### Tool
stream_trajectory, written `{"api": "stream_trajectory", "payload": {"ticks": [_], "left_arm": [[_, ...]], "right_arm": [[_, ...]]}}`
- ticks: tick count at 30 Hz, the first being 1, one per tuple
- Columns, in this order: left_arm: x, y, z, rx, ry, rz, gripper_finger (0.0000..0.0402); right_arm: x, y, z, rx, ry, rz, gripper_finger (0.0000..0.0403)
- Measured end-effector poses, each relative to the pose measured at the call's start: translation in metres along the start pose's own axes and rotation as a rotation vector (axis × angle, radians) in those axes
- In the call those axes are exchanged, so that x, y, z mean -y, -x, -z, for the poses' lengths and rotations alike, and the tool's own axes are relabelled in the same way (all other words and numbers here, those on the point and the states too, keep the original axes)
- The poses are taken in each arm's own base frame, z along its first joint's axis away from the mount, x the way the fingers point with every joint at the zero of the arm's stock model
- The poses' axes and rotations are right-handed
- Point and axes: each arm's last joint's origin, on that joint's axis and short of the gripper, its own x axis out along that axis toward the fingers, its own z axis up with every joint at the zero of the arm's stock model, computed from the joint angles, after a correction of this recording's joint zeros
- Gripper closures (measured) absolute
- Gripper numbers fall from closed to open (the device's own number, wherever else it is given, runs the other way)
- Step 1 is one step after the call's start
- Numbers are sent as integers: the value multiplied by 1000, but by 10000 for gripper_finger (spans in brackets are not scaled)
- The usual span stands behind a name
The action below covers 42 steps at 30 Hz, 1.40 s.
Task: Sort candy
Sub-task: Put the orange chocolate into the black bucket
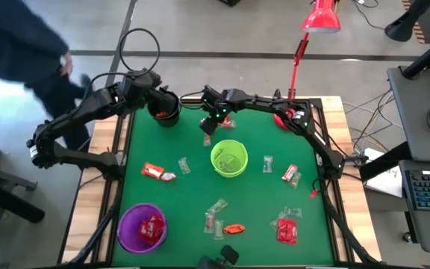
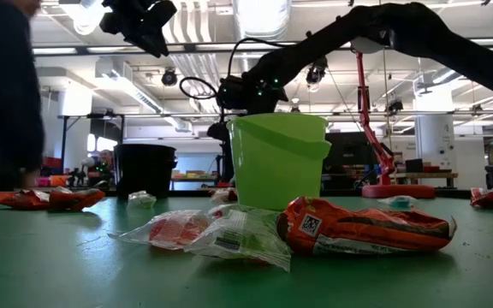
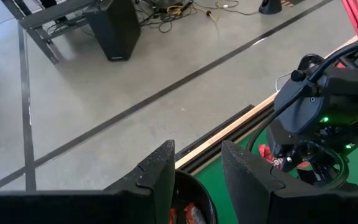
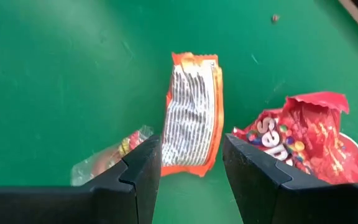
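Note:
My right gripper [image 4: 191, 149] hangs open over the far middle of the green mat, fingers pointing down. Under the gap lies an orange-edged candy packet [image 4: 193, 118], flat on the mat. A red candy packet [image 4: 303, 140] lies beside it, and a clear-wrapped sweet [image 4: 107, 160] on the other side. My left gripper [image 3: 197, 158] stands open high above the black cup [image 1: 165, 113], which holds red candy [image 3: 188, 213]. More candy [image 1: 157, 172] lies scattered on the mat.
A green cup [image 1: 229, 158] stands mid-mat, just nearer than my right gripper [image 1: 213, 123]. A purple cup [image 1: 142, 226] with red candy sits at the near left. A red lamp [image 1: 321, 16] rises at the far right corner. A person [image 1: 21, 52] stands beyond the table's far left.

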Motion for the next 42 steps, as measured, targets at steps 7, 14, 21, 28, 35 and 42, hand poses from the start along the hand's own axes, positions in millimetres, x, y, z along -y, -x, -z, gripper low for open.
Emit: {"api": "stream_trajectory", "payload": {"ticks": [7, 14, 21, 28, 35, 42], "left_arm": [[0, 0, 0, 0, 3, 0, 286], [0, 0, 0, 0, 3, 1, 286], [1, 0, 0, -4, 3, 27, 286], [1, 0, 0, -4, 0, 27, 286], [1, 0, 0, -4, -10, 28, 286], [1, 0, 0, -4, -11, 28, 286]], "right_arm": [[1, -5, 2, 7, 5, -1, 241], [5, -23, 7, -6, -5, 2, 241], [7, -33, 10, -27, -38, 14, 260], [7, -29, 9, -33, -37, 10, 368], [4, -21, 6, -56, -36, 11, 388], [-3, 3, -8, -42, -20, 8, 389]]}}
